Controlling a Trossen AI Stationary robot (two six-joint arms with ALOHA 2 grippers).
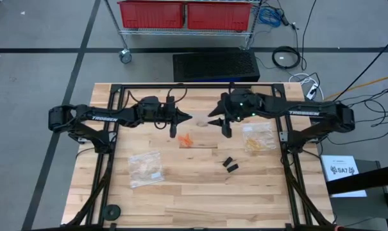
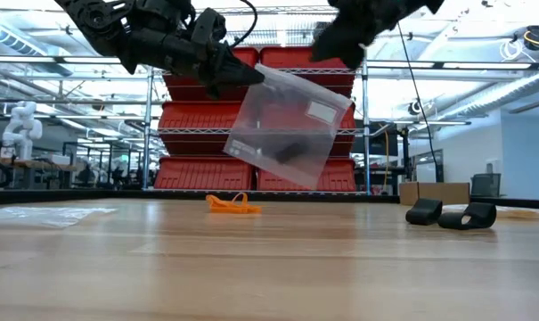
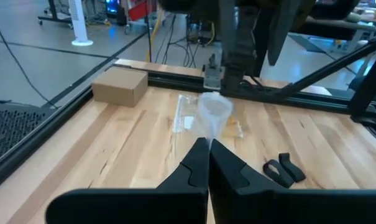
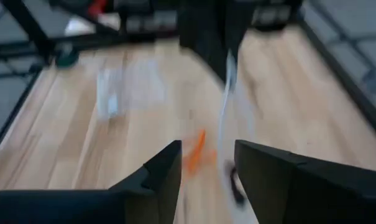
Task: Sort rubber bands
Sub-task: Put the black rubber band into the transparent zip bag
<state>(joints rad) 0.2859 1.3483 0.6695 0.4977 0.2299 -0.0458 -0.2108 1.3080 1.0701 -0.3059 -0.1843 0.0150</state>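
My left gripper [image 1: 186, 118] is shut on a clear zip bag [image 2: 291, 125], which hangs over the table's middle with a black rubber band [image 2: 287, 152] inside it. My right gripper [image 4: 206, 168] is open. It stands just above the bag's other upper corner and is apart from it in the low view. Below the bag, orange rubber bands [image 1: 187, 139] lie on the wood. To their right, nearer the front, lie black rubber bands [image 1: 229, 163]. My left gripper pinches the bag's upper corner [image 2: 258, 75] between its two shut fingers [image 3: 197, 163]. The fingers come nearly level from the table's left. The bag hangs tilted below them, clear of the table.
A clear bag with pale tan bands [image 1: 258, 136] lies at the right. Another clear bag [image 1: 145, 168] lies at the front left. A black frame [image 1: 181, 86] runs along the table's far and side edges. Bare wood lies along the near edge.
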